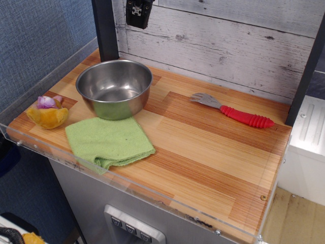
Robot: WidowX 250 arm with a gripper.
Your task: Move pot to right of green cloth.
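The pot (pixel 114 88) is a round, shiny steel bowl standing upright at the back left of the wooden tabletop. The green cloth (pixel 108 142) lies folded just in front of it, near the front edge, its back edge touching or nearly touching the pot's base. My gripper (pixel 138 13) is a black part hanging at the top edge of the view, high above and behind the pot. Only its lower end shows, so I cannot tell how its jaws stand. It holds nothing that I can see.
An orange-yellow plush toy with a purple top (pixel 47 112) sits at the left edge. A grey fork with a red handle (pixel 234 111) lies at the back right. The wooden tabletop (pixel 203 152) has a clear plastic rim. A whitewashed plank wall (pixel 228 40) stands behind.
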